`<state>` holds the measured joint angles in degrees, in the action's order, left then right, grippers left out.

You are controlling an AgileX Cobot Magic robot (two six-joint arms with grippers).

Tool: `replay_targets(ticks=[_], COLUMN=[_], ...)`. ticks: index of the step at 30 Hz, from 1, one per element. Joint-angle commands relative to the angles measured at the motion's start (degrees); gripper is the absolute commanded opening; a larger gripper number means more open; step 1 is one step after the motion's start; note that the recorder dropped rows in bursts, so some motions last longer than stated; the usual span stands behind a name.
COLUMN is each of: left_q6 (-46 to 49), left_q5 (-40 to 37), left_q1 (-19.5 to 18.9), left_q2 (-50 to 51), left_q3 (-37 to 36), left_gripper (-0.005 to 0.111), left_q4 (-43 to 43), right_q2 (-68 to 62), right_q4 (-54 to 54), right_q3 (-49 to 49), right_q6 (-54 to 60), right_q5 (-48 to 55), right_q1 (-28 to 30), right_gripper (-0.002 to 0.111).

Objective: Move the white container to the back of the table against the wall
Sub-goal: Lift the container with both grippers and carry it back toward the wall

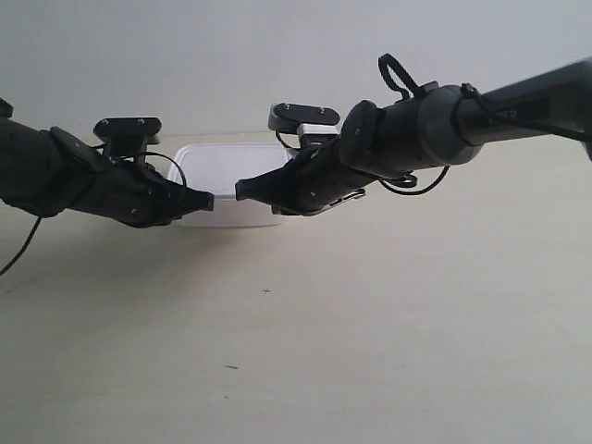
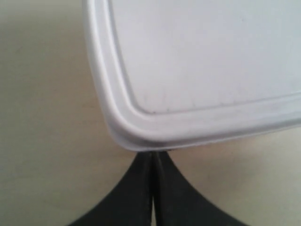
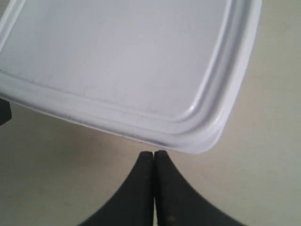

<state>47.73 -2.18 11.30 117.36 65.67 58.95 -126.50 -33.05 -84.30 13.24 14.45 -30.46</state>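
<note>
In the exterior view, the white container (image 1: 231, 165) sits on the pale counter (image 1: 388, 351) far back, near the foot of the plain wall (image 1: 277, 55). Its far edge lies a little short of the line where counter and wall meet, with a thin strip of counter showing behind it. The arm at the exterior view's left (image 1: 83, 180) reaches in low, and its tip is against the container's near side toward one corner. The arm at the exterior view's right (image 1: 416, 129) slopes down from the other side, with its tip in front of the container's near wall. The two tips point toward each other and stand apart. Both pairs of jaws look drawn to a point. A few tiny dark specks (image 1: 266, 291) mark the bare counter in front.

In the left wrist view, the left jaws are pressed together with nothing between them. Their black fingers (image 2: 136, 193) meet in a thin seam, and their tips are right at the rounded corner of the container (image 2: 202, 61), under its rimmed lid. The counter (image 2: 42, 117) shows on either side.

In the right wrist view, the right jaws are likewise closed on nothing. The fingers (image 3: 136, 193) sit side by side, and their tips are just short of the container's (image 3: 117, 56) near rim beside another corner. A narrow strip of counter (image 3: 273, 141) shows between the tips and the rim.
</note>
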Motion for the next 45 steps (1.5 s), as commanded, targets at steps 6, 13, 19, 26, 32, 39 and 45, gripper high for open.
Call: replay_targets(ticks=[6, 13, 19, 26, 32, 39, 45], left_q6=[0.05, 0.05, 0.13, 0.13, 0.27, 0.78, 2.03], left_q5=[-0.84, -1.58, -1.58, -2.1, -1.65, -0.44, -0.97], left_q1=[0.27, 0.27, 0.27, 0.27, 0.27, 0.27, 0.27], left_q2=[1.88, 5.87, 8.04, 10.39, 11.01, 11.71, 12.51], left_q3=[4.97, 8.98, 11.89, 15.58, 16.01, 16.64, 19.55], left_gripper=[0.0, 0.0, 0.0, 0.0, 0.0, 0.0, 0.0], left_q4=[-1.36, -1.36, -1.51, -1.64, -1.86, -1.86, -1.86], right_q2=[-5.51, -7.82, -8.47, -9.08, -9.78, -10.64, -10.88], right_q4=[3.72, 7.65, 7.78, 8.38, 9.26, 9.42, 9.56], right_q3=[-8.35, -11.47, -12.76, -12.76, -12.76, -12.76, -12.76], right_q6=[-0.34, -3.37, -3.37, -3.23, -3.14, -3.14, -3.29], right_q5=[0.8, 1.67, 1.32, -0.44, -2.25, -4.41, -6.44], right_q1=[0.65, 2.5, 3.94, 4.48, 4.48, 4.48, 4.48], right_gripper=[0.0, 0.0, 0.0, 0.0, 0.0, 0.0, 0.0])
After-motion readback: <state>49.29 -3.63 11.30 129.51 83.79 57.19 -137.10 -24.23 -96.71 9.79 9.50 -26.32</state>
